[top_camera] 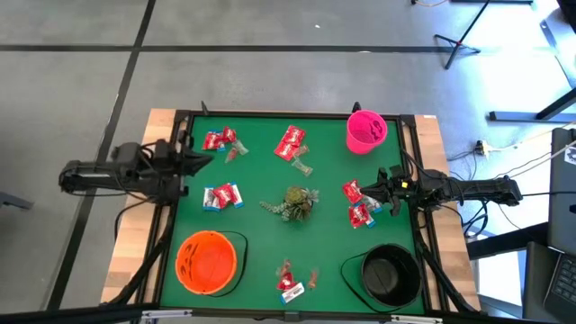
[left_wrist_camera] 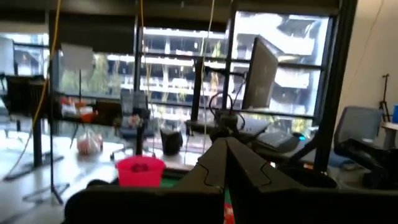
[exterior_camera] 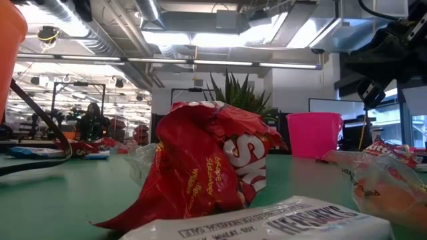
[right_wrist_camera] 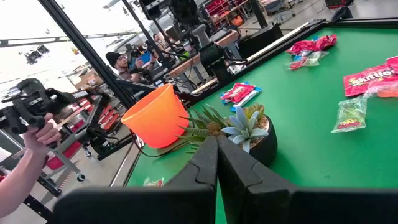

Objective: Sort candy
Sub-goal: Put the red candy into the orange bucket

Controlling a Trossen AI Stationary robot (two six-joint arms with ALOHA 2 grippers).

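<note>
- Flat green desk (top_camera: 261, 247) surface, matte, framed by dark rails on pale wood.
- Candy (top_camera: 291, 144) scattered in loose clusters: glossy red crinkled packets at the far middle, more red ones (top_camera: 220, 139) far left, white-and-blue packets (top_camera: 222, 196) at left middle, red packets (top_camera: 358, 204) at right just beside the right gripper, a small mixed group (top_camera: 291, 281) at the near edge between two bowls.
- In the low view, crumpled shiny red packet (exterior_camera: 213, 163) close up, resting against a flat white wrapper with dark lettering (exterior_camera: 267, 223).
- Small potted succulent (top_camera: 295, 202), spiky green-grey leaves, dark round pot, at desk centre.
- Pink bucket (top_camera: 366, 131), smooth plastic, far right corner; nothing seen inside.
- Orange bowl (top_camera: 207, 261), ribbed round plastic, near left; no candy visible in it.
- Black bowl (top_camera: 390, 274), round, near right; interior dark, contents cannot be told.
- Left gripper (top_camera: 202, 162) at the left edge, arm level and pointing inward; fingers (left_wrist_camera: 211, 165) pressed together, holding nothing.
- Right gripper (top_camera: 371, 189) at the right edge, arm level, pointing toward the plant; fingers (right_wrist_camera: 205, 165) pressed together, empty.
- A person's hand (right_wrist_camera: 38, 140) holding a dark device, beyond the desk in the right wrist view.
</note>
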